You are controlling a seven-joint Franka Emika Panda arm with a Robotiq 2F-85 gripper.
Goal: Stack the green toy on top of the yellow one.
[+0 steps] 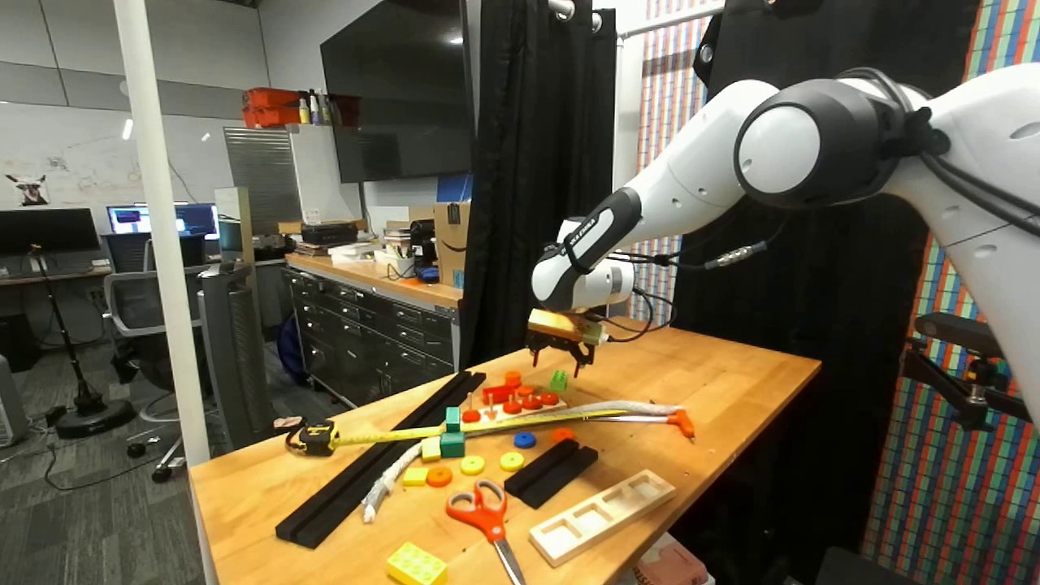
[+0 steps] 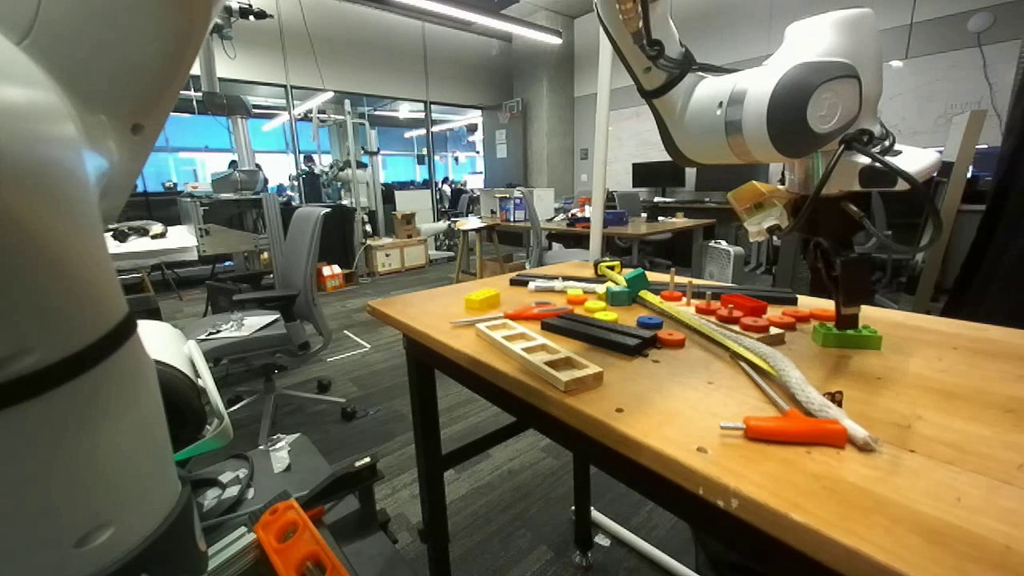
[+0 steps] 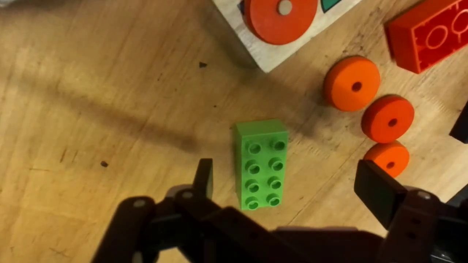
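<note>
Well apart, the jaws leave room beside both long edges of the green block (image 3: pixel 262 166).

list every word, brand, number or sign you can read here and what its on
Nothing reads clearly enough to quote.
White lettering on the robot arm: too blurred.
Round emblem on the arm's joint: no letters legible.
Tape measure markings: too small.
Whiteboard writing: too small.
Lit screen: too small.
Cardboard box: dark curved mark, no readable word.
Wall sheets: too small.
Red item at bottom: print blurred.
</note>
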